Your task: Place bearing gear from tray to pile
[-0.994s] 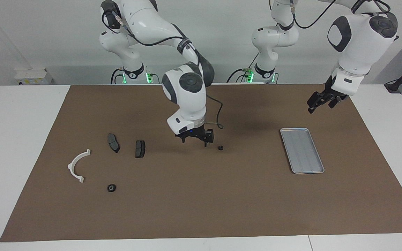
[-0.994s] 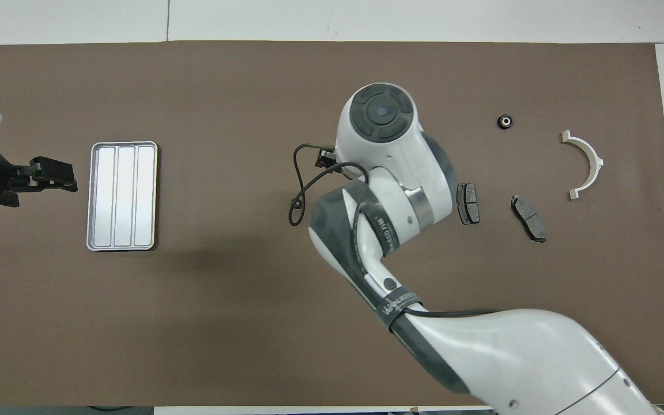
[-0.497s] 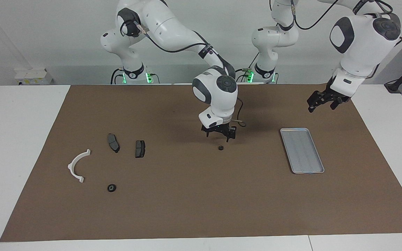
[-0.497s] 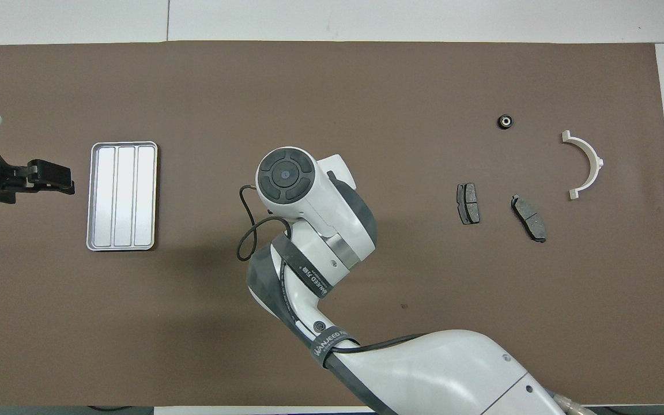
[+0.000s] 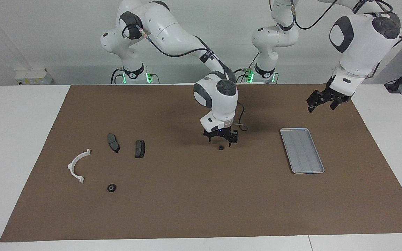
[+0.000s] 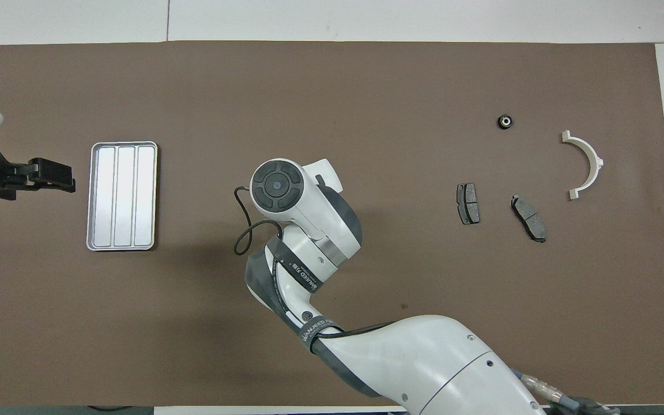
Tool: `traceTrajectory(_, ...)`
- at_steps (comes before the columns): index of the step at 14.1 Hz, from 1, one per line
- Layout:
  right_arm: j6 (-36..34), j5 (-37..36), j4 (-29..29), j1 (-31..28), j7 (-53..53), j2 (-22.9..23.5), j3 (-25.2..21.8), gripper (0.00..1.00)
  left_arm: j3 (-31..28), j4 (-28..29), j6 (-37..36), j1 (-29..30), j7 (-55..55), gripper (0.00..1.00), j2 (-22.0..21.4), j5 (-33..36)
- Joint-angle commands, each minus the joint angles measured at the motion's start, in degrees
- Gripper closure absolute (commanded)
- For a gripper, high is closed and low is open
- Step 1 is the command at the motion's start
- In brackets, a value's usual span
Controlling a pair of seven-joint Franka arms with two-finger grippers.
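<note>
At centre of facing frame: hovering right gripper (image 5: pixel 221 139) with fingers spread, empty, directly above small black bearing gear (image 5: pixel 221 147) lying on brown mat (image 5: pixel 201 209), outside tray (image 5: pixel 293 131).

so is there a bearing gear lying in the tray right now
No, the tray shows only its bare ribbed floor, and a small black gear lies on the brown mat under the right tool.

Two gears (image 5: pixel 221 147), two pads (image 5: pixel 113 143), one tray (image 5: pixel 302 150), one bracket (image 5: pixel 77 166)
</note>
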State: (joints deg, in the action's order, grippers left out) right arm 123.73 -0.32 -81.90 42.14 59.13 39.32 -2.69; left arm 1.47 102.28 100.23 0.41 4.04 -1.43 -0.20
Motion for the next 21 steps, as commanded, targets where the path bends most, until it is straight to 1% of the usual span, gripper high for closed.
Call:
traceTrajectory(1,1.0,-1.8,0.7,-0.1,1.3,1.5,0.2,0.0,-0.1,-0.6,-0.5,0.1,-1.0,0.0,-0.2,-0.6)
traceTrajectory(4,0.3,-1.3,0.7,-0.1,1.3,1.6,0.2,0.0,-0.1,-0.7,-0.5,0.1,-1.0,0.0,-0.2,-0.6)
traceTrajectory(6,0.4,-0.7,0.7,-0.1,1.3,1.6,0.2,0.11,-0.1,-0.7,-0.4,0.1,-1.0,0.0,-0.2,-0.6)
traceTrajectory(8,0.8,-0.6,0.7,-0.1,2.3,1.6,0.2,0.27,-0.1,-0.6,-0.5,0.1,-1.0,0.0,-0.2,-0.6)
traceTrajectory(9,0.9,-0.6,0.7,-0.1,2.9,1.6,0.3,0.4,-0.1,-0.7,-0.5,0.1,-1.0,0.0,-0.2,-0.6)
traceTrajectory(10,0.8,-0.6,0.7,-0.1,3.0,1.6,0.3,0.45,-0.1,-0.7,-0.5,0.1,-1.0,0.0,-0.2,-0.6)
traceTrajectory(12,0.8,-0.6,0.7,-0.1,2.9,1.6,0.3,0.63,-0.1,-0.7,-0.5,0.1,-1.0,0.0,-0.2,-0.6)
traceTrajectory(13,0.8,-0.6,0.7,-0.1,2.9,1.6,0.3,0.69,-0.1,-0.7,-0.4,0.1,-1.0,0.0,-0.2,-0.6)
traceTrajectory(14,0.8,-0.6,0.7,-0.2,2.9,1.6,0.3,0.78,-0.1,-0.7,-0.5,0.1,-1.0,0.0,-0.2,-0.6)
traceTrajectory(15,0.9,-0.6,0.7,-0.4,2.9,1.6,0.3,0.91,-0.1,-0.7,-0.5,0.1,-1.0,0.0,-0.2,-0.6)
traceTrajectory(16,0.8,-0.6,0.7,-0.4,2.9,1.6,0.3,1.0,-0.1,-0.7,-0.4,0.1,-1.0,0.0,-0.2,-0.6)
traceTrajectory(19,0.2,-1.1,0.8,-0.7,2.8,1.6,0.3,1.0,-0.1,-0.7,-0.5,0.1,-1.0,0.0,-0.3,-0.6)
traceTrajectory(20,-0.9,-1.6,1.4,-0.9,2.5,1.6,0.2,1.0,-0.1,-0.7,-0.5,0.1,-1.0,0.0,-0.3,-0.6)
traceTrajectory(21,-3.7,-1.9,1.7,-1.5,1.1,1.2,0.0,1.0,-0.1,-0.7,-0.5,0.1,-1.0,0.0,-0.2,-0.6)
